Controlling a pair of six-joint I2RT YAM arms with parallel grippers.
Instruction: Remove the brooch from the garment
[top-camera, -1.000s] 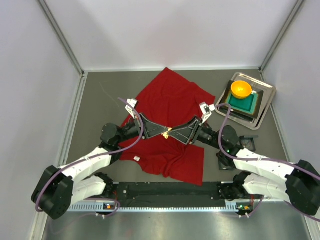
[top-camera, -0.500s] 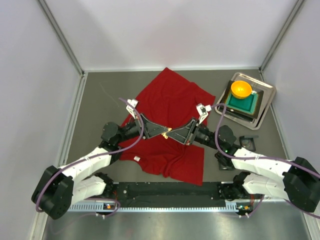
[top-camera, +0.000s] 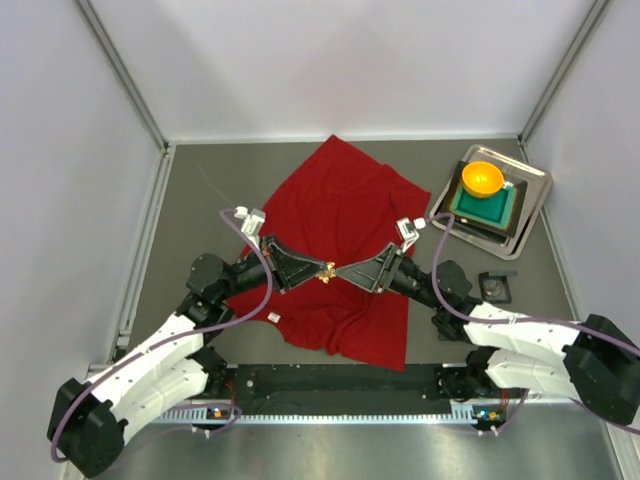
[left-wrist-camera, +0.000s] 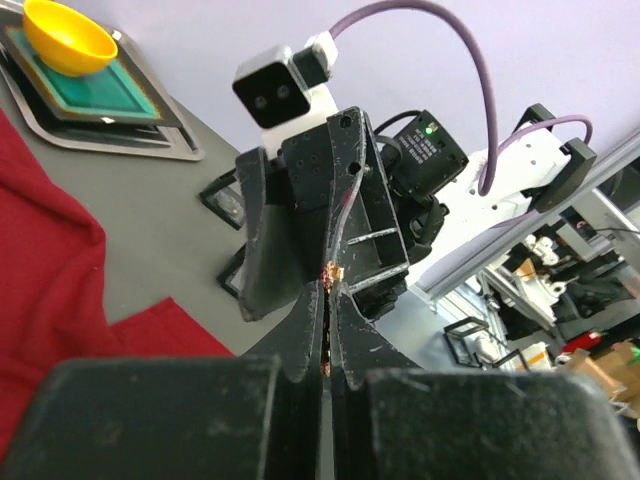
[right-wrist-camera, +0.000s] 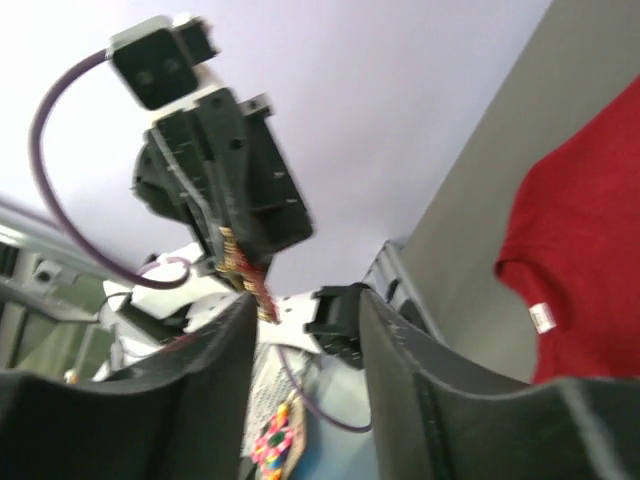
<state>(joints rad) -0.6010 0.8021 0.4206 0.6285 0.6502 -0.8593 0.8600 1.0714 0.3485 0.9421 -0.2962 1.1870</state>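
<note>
The garment (top-camera: 340, 200) is a red shirt spread flat on the grey table. It also shows in the left wrist view (left-wrist-camera: 40, 290) and the right wrist view (right-wrist-camera: 585, 250). The brooch (top-camera: 326, 270) is a tiny gold-tinted ornament held above the shirt's middle. My left gripper (top-camera: 317, 270) is shut on it. In the left wrist view a sliver of the brooch (left-wrist-camera: 331, 270) shows at the tips of the closed left gripper (left-wrist-camera: 328, 290). My right gripper (top-camera: 347, 272) faces it tip to tip, open and empty. The right wrist view (right-wrist-camera: 305, 300) shows the brooch (right-wrist-camera: 245, 270) in the opposite jaws.
A metal tray (top-camera: 530, 200) at the back right holds a green box (top-camera: 490, 205) with an orange bowl (top-camera: 482, 178). A small black object (top-camera: 495, 285) lies right of the shirt. A white tag (top-camera: 272, 317) sits on the shirt's near left edge. Walls enclose the table.
The left arm has drawn back to the left with the brooch, and its wrist has swung outward. The right gripper has followed leftward, staying tip to tip with the left.
</note>
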